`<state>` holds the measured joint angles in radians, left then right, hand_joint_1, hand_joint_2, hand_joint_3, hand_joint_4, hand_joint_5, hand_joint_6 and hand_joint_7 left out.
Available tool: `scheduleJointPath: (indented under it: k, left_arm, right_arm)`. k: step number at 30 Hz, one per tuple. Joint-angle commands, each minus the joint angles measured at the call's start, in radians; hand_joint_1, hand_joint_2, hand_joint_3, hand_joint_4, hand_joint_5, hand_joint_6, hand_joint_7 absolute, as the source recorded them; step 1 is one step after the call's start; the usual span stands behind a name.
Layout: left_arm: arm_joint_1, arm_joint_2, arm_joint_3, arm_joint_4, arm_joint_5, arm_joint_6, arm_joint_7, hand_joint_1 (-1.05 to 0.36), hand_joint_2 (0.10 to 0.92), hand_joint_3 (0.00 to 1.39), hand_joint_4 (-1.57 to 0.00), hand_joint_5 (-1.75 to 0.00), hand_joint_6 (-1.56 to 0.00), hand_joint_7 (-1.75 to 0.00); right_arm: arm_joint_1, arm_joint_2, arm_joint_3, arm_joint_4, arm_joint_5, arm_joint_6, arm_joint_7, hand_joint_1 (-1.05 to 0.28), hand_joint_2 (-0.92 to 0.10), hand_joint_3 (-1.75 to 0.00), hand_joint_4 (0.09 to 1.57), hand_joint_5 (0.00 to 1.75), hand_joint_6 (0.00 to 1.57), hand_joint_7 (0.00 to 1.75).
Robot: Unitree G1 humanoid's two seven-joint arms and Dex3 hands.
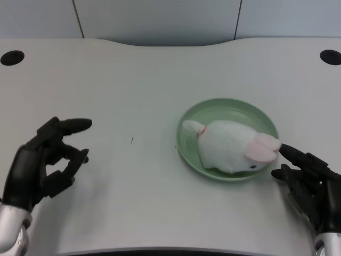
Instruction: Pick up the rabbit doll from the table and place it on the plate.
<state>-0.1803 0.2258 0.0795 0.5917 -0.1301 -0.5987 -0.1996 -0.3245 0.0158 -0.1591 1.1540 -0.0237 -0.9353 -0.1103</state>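
Observation:
A white rabbit doll (230,145) with pink ears lies on its side on the pale green plate (226,109), right of the table's middle. My left hand (45,162) hovers at the near left, well apart from the plate, fingers partly closed and holding nothing. At the near right, my right hand (309,181) rests with a fingertip close to the plate's rim and the doll's ear.
The white table (122,96) has a dark round hole at the far left (11,57) and another at the far right (330,56). A curved cutout marks the far edge. A grey panelled wall stands behind.

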Motion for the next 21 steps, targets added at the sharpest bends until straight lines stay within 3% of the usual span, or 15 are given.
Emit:
scheduleJointPath:
  k: [1,4,6,10,15,16,19,21]
  left_arm:
    - [0.083,-0.046,0.035,-0.081,-0.064,0.031,-0.002,-0.6,0.921,0.56,-0.56,-1.73,-0.46,-1.24]
    - [0.117,-0.083,0.062,-0.097,-0.112,0.035,-0.016,-0.59,0.921,0.63,-0.63,-1.74,-0.34,-1.65]
    - [0.141,-0.088,0.073,-0.109,-0.12,0.061,-0.019,-0.59,0.921,0.66,-0.66,-1.75,-0.34,-1.72]
    - [0.188,-0.071,0.074,-0.135,-0.089,0.123,-0.018,-0.59,0.921,0.69,-0.66,-1.75,-0.35,-1.75]
    - [0.184,-0.072,0.072,-0.109,-0.08,0.136,-0.049,-0.58,0.921,0.64,-0.69,-1.75,-0.41,-1.73]
    - [0.181,-0.074,0.07,-0.105,-0.077,0.139,-0.051,-0.57,0.921,0.64,-0.69,-1.75,-0.42,-1.72]
    - [0.174,-0.077,0.069,-0.09,-0.079,0.146,-0.069,-0.56,0.921,0.65,-0.7,-1.75,-0.43,-1.7]
    - [0.17,-0.077,0.073,-0.085,-0.082,0.152,-0.077,-0.56,0.921,0.64,-0.7,-1.75,-0.45,-1.67]
  right_arm:
    - [-0.001,-0.021,-0.006,-0.01,0.005,0.015,-0.006,-0.34,-0.92,-0.26,0.61,0.9,0.92,0.01]
    - [-0.006,-0.016,-0.009,-0.008,0.009,0.009,-0.013,-0.32,-0.92,-0.26,0.63,0.9,0.93,0.01]
    - [-0.008,-0.018,-0.006,-0.009,0.005,0.011,-0.016,-0.33,-0.92,-0.26,0.63,0.9,0.93,0.01]
    - [-0.01,-0.027,-0.002,-0.003,0.001,0.006,-0.009,-0.33,-0.92,-0.28,0.63,0.91,0.92,0.01]
    - [-0.01,-0.043,0.006,-0.014,-0.007,0.042,-0.016,-0.35,-0.92,-0.29,0.61,0.9,0.92,0.0]
    - [-0.012,-0.045,0.006,-0.016,-0.003,0.046,-0.011,-0.35,-0.92,-0.29,0.61,0.9,0.92,0.0]
    - [-0.015,-0.048,0.004,-0.013,0.006,0.047,-0.001,-0.34,-0.92,-0.29,0.61,0.9,0.92,0.0]
    - [-0.017,-0.052,0.007,-0.008,-0.001,0.04,-0.007,-0.34,-0.92,-0.29,0.61,0.9,0.91,0.0]
